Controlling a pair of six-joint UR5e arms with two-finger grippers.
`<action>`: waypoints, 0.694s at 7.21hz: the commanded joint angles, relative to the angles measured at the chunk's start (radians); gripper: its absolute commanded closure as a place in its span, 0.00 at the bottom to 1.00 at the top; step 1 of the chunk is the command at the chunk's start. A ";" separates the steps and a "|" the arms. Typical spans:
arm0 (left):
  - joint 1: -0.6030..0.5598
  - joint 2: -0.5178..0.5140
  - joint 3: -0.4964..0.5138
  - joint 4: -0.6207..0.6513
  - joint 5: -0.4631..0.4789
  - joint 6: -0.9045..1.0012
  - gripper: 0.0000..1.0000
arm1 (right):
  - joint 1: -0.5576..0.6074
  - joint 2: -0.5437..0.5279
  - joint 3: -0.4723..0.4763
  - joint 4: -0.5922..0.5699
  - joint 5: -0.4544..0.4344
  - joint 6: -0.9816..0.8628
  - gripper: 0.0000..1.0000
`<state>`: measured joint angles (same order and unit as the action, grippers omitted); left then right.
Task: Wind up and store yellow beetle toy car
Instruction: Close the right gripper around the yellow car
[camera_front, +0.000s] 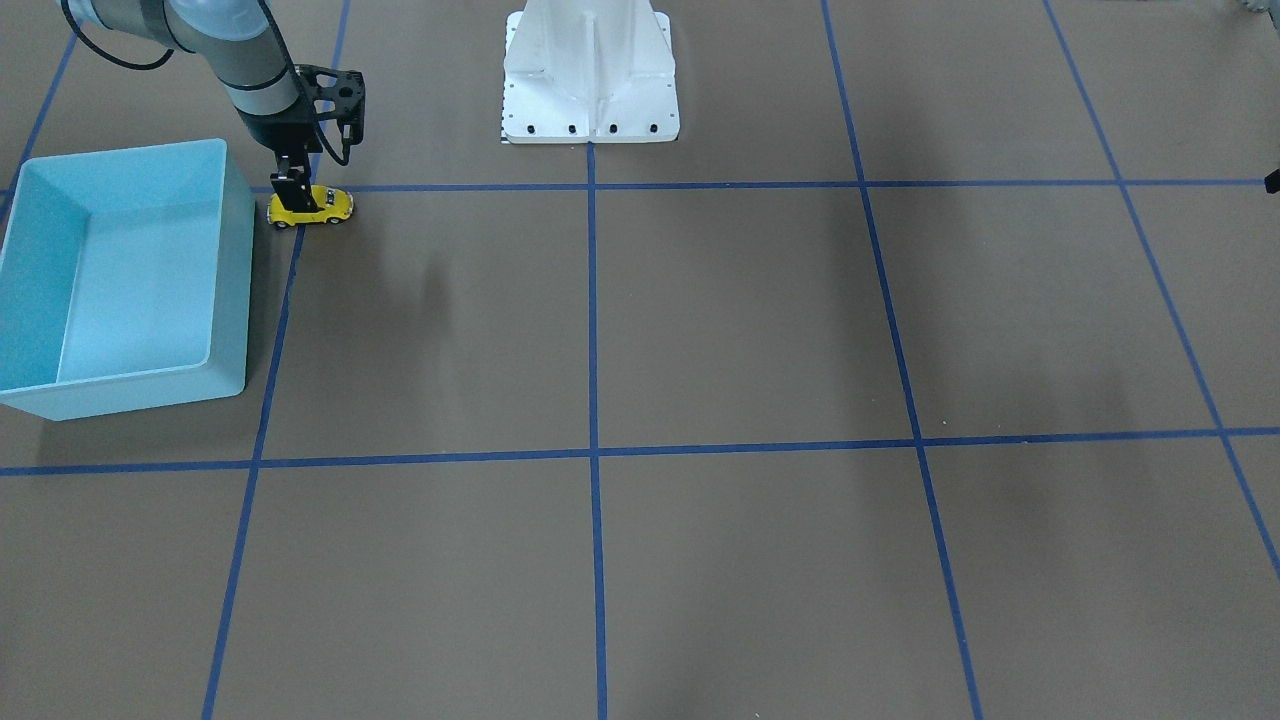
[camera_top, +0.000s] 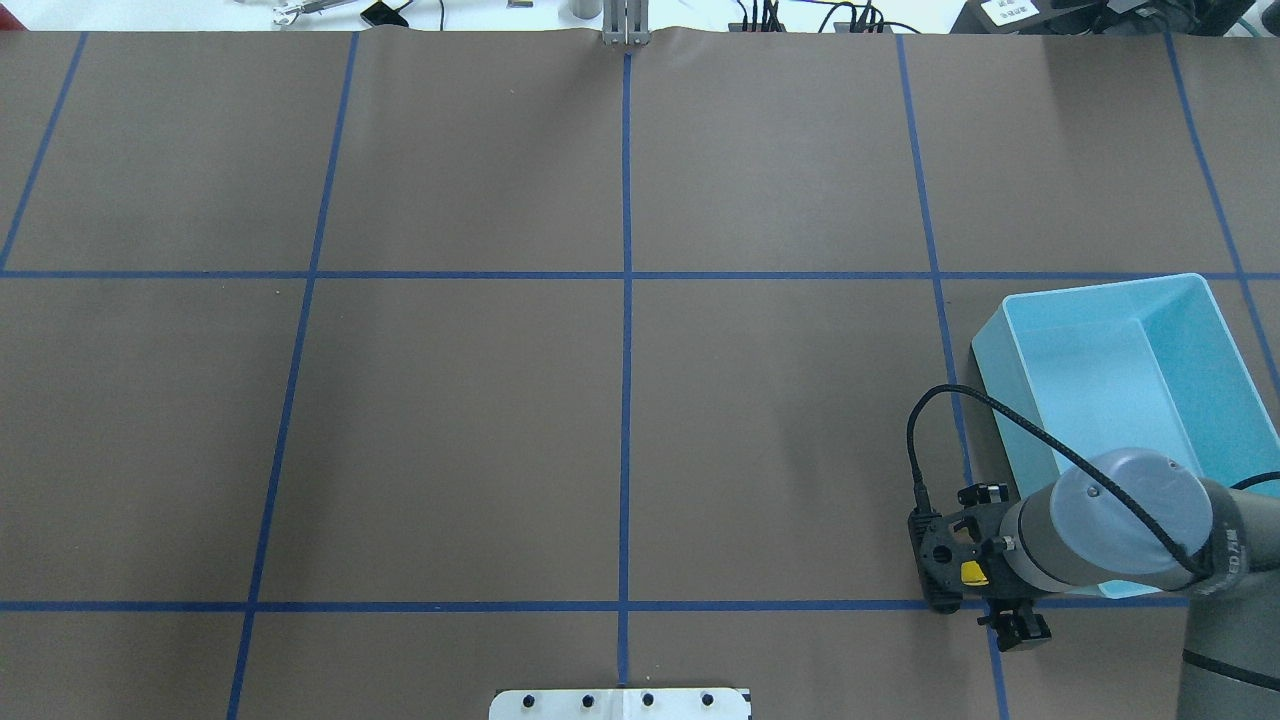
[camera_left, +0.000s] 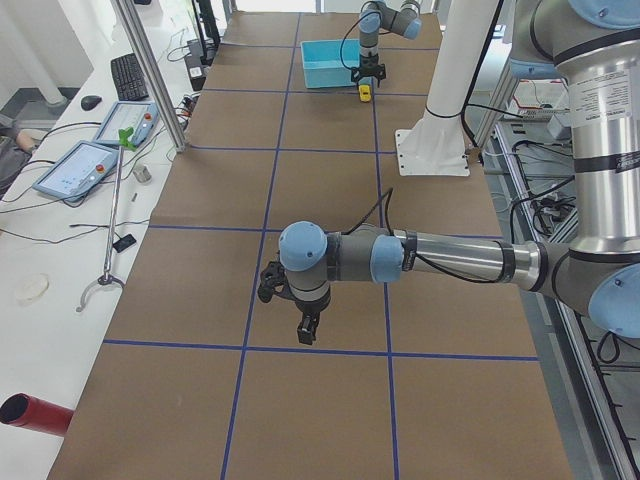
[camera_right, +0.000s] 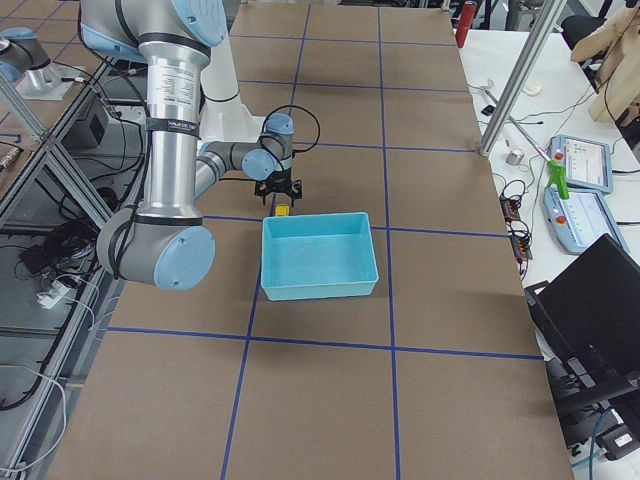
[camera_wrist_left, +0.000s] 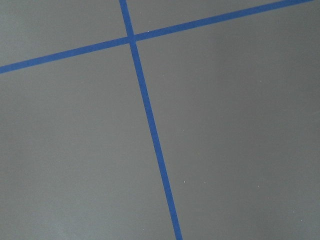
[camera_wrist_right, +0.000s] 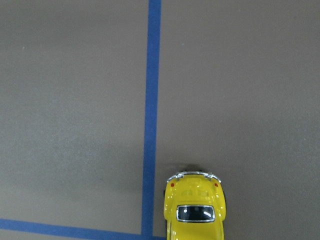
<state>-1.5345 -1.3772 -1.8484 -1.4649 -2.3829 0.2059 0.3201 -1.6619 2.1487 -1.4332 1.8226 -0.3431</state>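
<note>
The yellow beetle toy car (camera_front: 318, 207) stands on its wheels on the brown table, just beside the light blue bin (camera_front: 232, 290). My right gripper (camera_front: 297, 198) reaches straight down onto the car's rear half, with a dark finger (camera_front: 292, 186) against the near side, but it is open. In the right wrist view the car (camera_wrist_right: 196, 207) fills the bottom edge beside a blue tape line. From overhead only a yellow patch (camera_top: 972, 573) shows under the wrist. My left gripper (camera_left: 306, 330) hovers over the table far from the car; whether it is open or shut I cannot tell.
The bin holds nothing. The white robot base plate (camera_front: 590, 110) stands at the table's middle edge. Blue tape lines divide the table into squares. Tablets and tools lie on the side bench (camera_left: 90, 160) beyond the table edge.
</note>
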 joint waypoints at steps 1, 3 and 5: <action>-0.009 0.018 -0.006 0.000 -0.001 0.001 0.00 | -0.024 0.002 -0.006 -0.001 -0.037 -0.029 0.00; -0.012 0.017 -0.006 0.000 -0.001 0.000 0.00 | -0.021 -0.001 -0.018 -0.001 -0.055 -0.056 0.00; -0.013 0.017 -0.005 0.000 -0.001 0.000 0.00 | -0.018 0.002 -0.030 -0.001 -0.055 -0.056 0.00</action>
<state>-1.5465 -1.3607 -1.8535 -1.4651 -2.3838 0.2057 0.3016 -1.6613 2.1267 -1.4343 1.7681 -0.3974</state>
